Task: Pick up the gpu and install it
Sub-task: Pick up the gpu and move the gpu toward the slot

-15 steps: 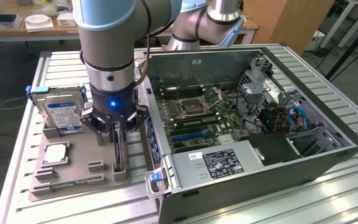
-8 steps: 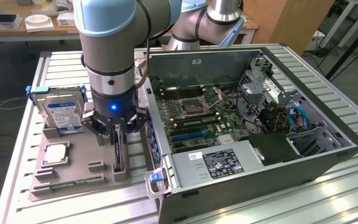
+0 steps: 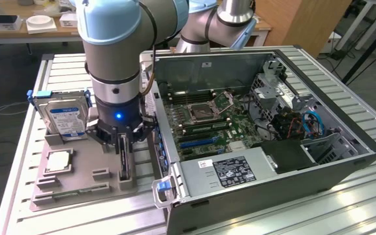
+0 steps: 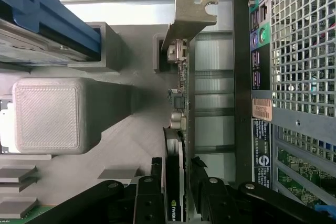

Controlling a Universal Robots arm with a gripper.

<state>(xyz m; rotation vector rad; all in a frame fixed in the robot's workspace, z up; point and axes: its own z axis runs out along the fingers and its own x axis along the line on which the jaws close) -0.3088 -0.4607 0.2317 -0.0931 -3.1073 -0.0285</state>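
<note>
A robot arm's end effector (image 3: 124,147) comes straight down on the gpu (image 3: 123,166), which stands on edge in a slot of a grey holder (image 3: 83,164) on a slatted metal table (image 3: 15,196). In the wrist view, the black fingers (image 4: 148,192) sit partly apart, one on each side of the thin black card (image 4: 181,98), but have not closed on it, so the end effector (image 4: 176,182) is not yet clamped on the gpu's upper edge. The card's silver bracket (image 4: 190,14) juts out at its far end, away from the fingers. Below the fingers the card reaches down into the holder, and it has not yet been lifted off the slot.

Just beside the end effector, toward the exterior view's right, stands an open computer case (image 3: 325,161). Its motherboard (image 3: 201,122) lies exposed, with a power supply (image 3: 230,171) at the case's near end. On the end effector's other side, toward the exterior view's left, a hard drive (image 3: 64,117) with a blue-and-white label stands upright in the same holder. A square chip (image 3: 57,160) lies flat nearby, and a narrow memory stick (image 3: 70,192) lies along the holder's near edge. All three are apart from the fingers. The case's perforated rear panel (image 4: 302,40) runs close alongside the card.
</note>
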